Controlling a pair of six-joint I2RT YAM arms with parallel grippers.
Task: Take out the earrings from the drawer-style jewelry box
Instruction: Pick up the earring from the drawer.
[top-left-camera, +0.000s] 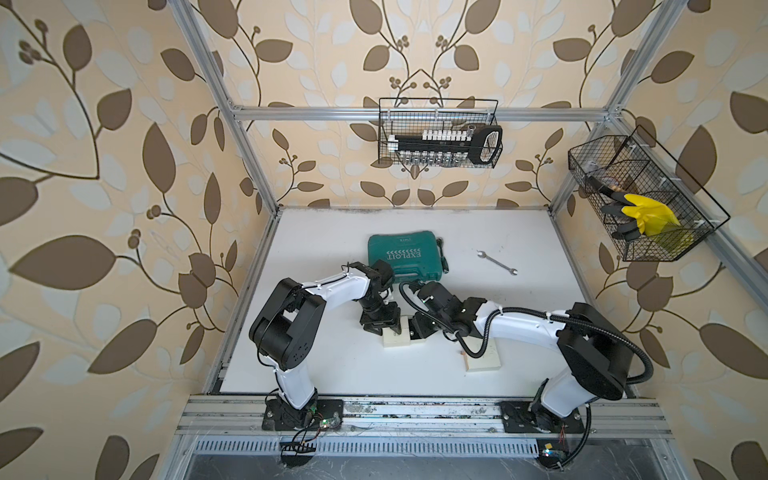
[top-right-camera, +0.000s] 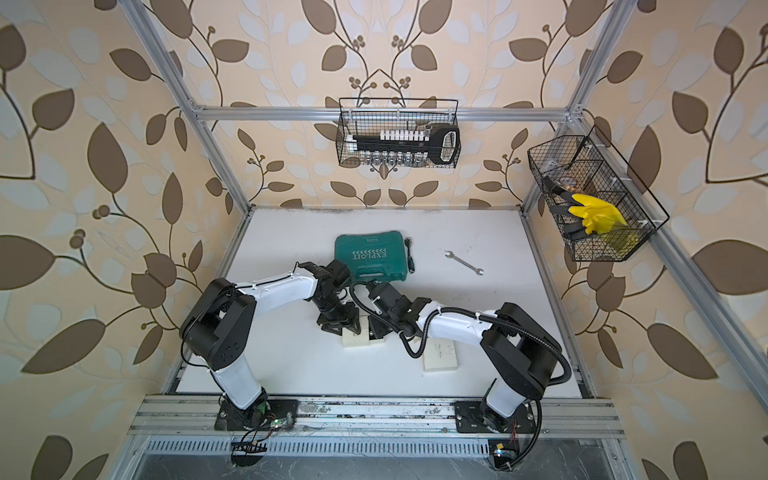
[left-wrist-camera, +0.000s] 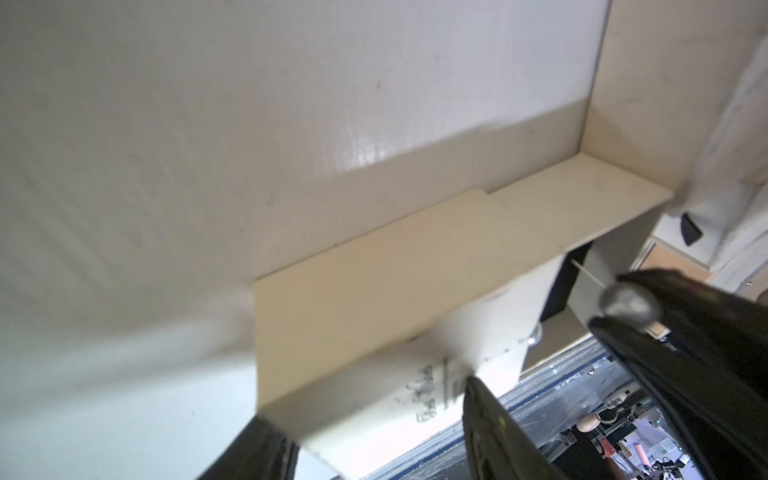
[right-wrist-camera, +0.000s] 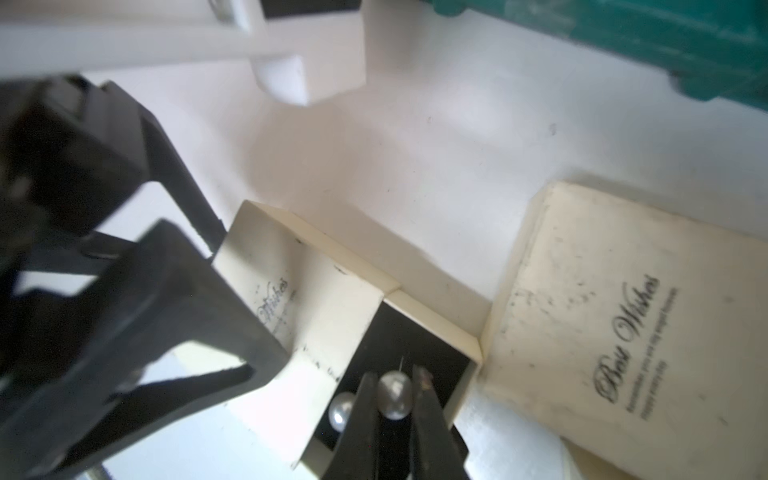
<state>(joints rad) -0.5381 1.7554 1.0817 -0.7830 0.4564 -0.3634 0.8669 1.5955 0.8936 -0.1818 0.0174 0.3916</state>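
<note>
Room: leaf-pattern wallpaper (top-left-camera: 104, 166) on every wall, with an aluminium frame (top-left-camera: 415, 113) in front of it.
Surface: white tabletop (top-left-camera: 332, 365), matte and lightly scuffed.
Back rail: a wire basket (top-left-camera: 386, 124) hangs there with a black socket holder (top-left-camera: 449, 143) inside.
Far side of table: green case (top-left-camera: 405, 255), lid shut, "EXPLOIT" printed on top. A wrench (top-left-camera: 496, 262) lies flat to its right, well apart.
Right wall: second wire basket (top-left-camera: 582, 162) with a yellow glove (top-left-camera: 648, 216) in it.
Left gripper (top-left-camera: 385, 328): clamped across the cream sleeve (right-wrist-camera: 316, 299) of the jewelry box (top-left-camera: 397, 340). The box sits flat near mid-table.
Drawer (right-wrist-camera: 436, 324): stands partway out of the sleeve on the right arm's side, black lining showing.
Right gripper (right-wrist-camera: 395, 374): tips are raised above the drawer. Fingers are nearly together and pressed to both sides of a pearl earring (right-wrist-camera: 394, 397), whose thin post pokes out past the bead.
Second pearl earring (right-wrist-camera: 341, 415): lies on the black lining below the right gripper's finger.
Top views: the earrings are hidden under the two grippers.
Spare cream box (top-left-camera: 484, 359): closed, "Best Wishes" on the lid, flat on the table to the right of the jewelry box. In the right wrist view it sits just beside the drawer's end, and contact cannot be told.
</note>
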